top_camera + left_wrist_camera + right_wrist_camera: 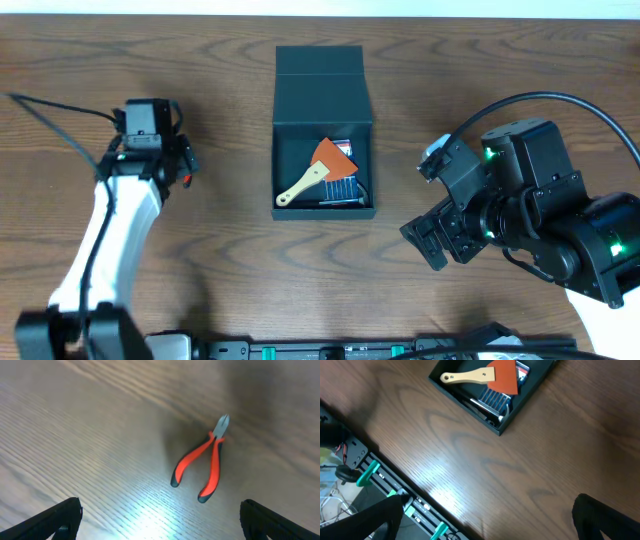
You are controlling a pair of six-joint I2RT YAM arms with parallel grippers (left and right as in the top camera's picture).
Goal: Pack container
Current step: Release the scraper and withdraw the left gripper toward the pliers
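— Where does the overhead camera sit?
— Straight above the table (230, 250), looking down. It is far enough to take in the left arm (120, 220), the right arm (540, 210) and the container (322, 90) toward the far edge.
— And the wrist cameras?
— The left wrist view hangs close over the wood, facing down at the pliers (215, 467). The right wrist view is higher and tilted, taking in the table's near edge and its rail (385, 485).
— Any overlap?
— The right wrist and overhead views share the container's near end (470, 406) and that rail (330, 350).
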